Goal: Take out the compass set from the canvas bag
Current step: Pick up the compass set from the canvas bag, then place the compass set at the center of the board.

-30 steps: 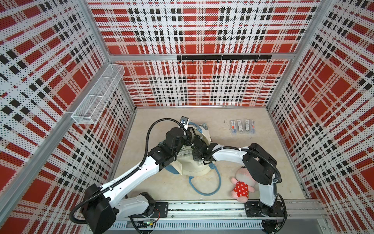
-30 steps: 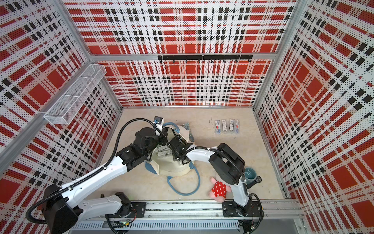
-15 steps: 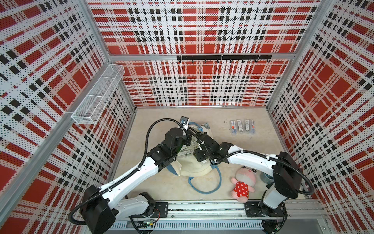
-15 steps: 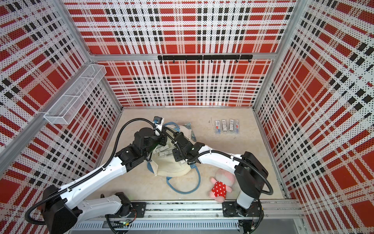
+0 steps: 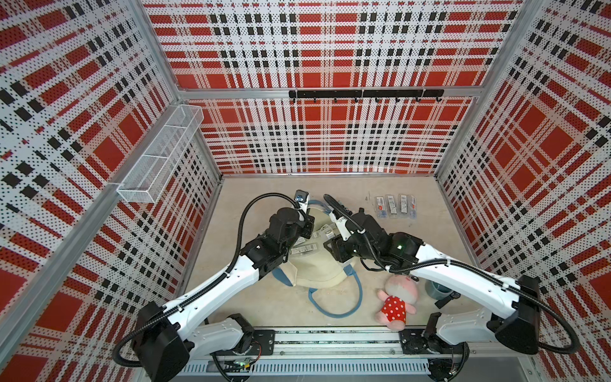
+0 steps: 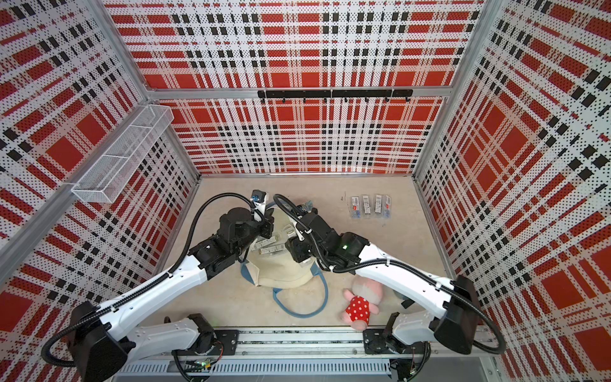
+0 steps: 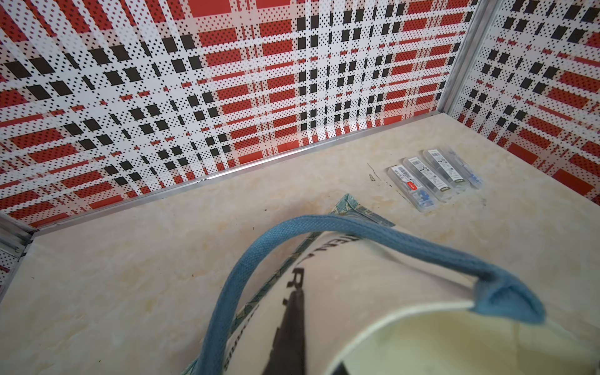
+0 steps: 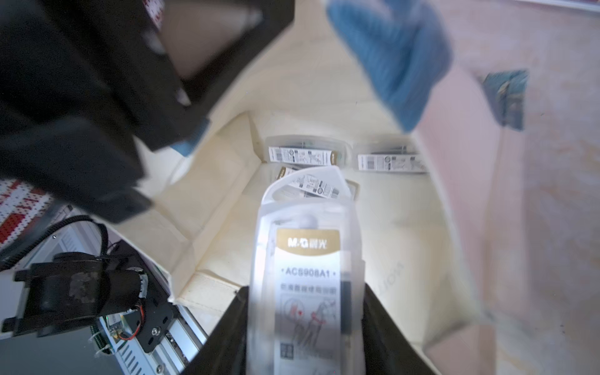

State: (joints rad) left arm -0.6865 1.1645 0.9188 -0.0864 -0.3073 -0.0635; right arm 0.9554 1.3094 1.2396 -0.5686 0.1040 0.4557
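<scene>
Pinched the rim of the canvas bag (image 5: pixel 317 268) tight in the left gripper (image 5: pixel 308 227) and squeezed one compass set (image 8: pixel 308 259) in the jaws of the right gripper (image 8: pixel 305 302), in the bag's open mouth, above other cases (image 8: pixel 305 154) down inside. Gripped the smooth plastic near one end only, so could have let it slip and drop back in. Could also have bumped the blue strap (image 8: pixel 393 65) going up.

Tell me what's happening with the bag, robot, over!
Left gripper shut on bag rim, holding it open. Right gripper shut on a compass set at the mouth. More sets underneath; nothing blocking.
</scene>
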